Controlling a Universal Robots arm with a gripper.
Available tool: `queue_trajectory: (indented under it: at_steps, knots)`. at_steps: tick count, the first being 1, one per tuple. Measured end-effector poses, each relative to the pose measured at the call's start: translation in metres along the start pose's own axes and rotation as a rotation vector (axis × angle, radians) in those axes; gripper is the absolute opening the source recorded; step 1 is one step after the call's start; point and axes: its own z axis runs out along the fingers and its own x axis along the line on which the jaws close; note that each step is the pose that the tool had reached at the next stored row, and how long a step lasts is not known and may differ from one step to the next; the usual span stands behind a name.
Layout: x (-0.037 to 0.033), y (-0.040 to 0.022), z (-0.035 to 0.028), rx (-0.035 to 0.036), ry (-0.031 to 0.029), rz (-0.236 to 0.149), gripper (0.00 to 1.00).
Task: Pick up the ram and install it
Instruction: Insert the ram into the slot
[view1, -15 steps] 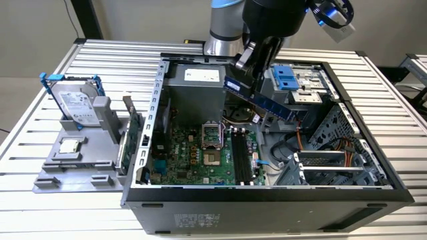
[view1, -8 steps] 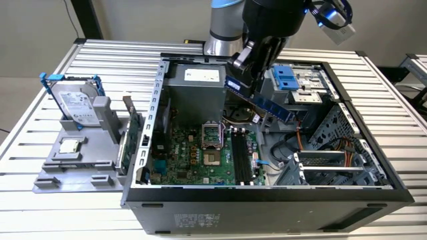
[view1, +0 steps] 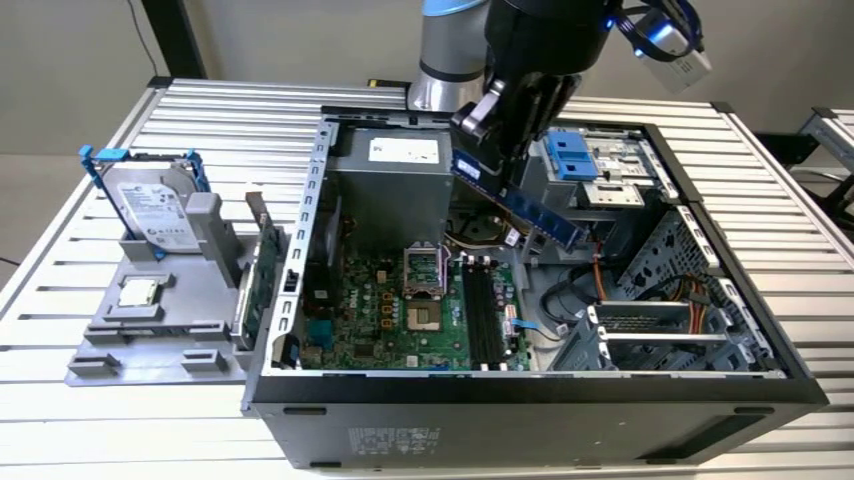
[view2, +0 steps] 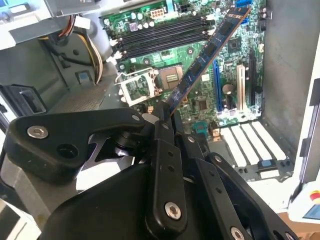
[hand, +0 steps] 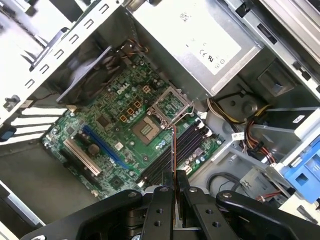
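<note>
Closest to me in the exterior view is the black metal front wall of the open computer case (view1: 534, 410), which lies on its side on a white slatted table (view1: 80, 440). Over it hangs one black robot gripper (view1: 483, 150). Its claw is clamped partway along the ram (view1: 523, 208), a single long blue-green circuit-board stick. The ram slants down in the air above the case's inside, clear of the large green motherboard (view1: 380, 310) and its long black plastic slots (view1: 483, 320). On the exterior view's left, one grey plastic rack (view1: 174, 330) holds one silver hard drive in a blue frame (view1: 150, 205).

In the second wrist view the gripper (view2: 164, 112) pinches the ram (view2: 205, 57) partway along. The stick reaches out over the motherboard (view2: 227, 65), which carries four black slots (view2: 155, 35) side by side and one square processor socket (view2: 167, 77).

In the first wrist view the ram (hand: 173, 150) shows edge-on, a thin line running out from the gripper (hand: 174, 192). It is held over the four slots (hand: 195, 142), which lie next to the one socket (hand: 147, 127).
</note>
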Motion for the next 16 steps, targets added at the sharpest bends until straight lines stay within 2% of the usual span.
queue_trajectory:
  at_steps: [16]
  knots:
    - [0.0001, -0.0002, 0.0000, -0.0040, -0.0058, 0.169, 0.00]
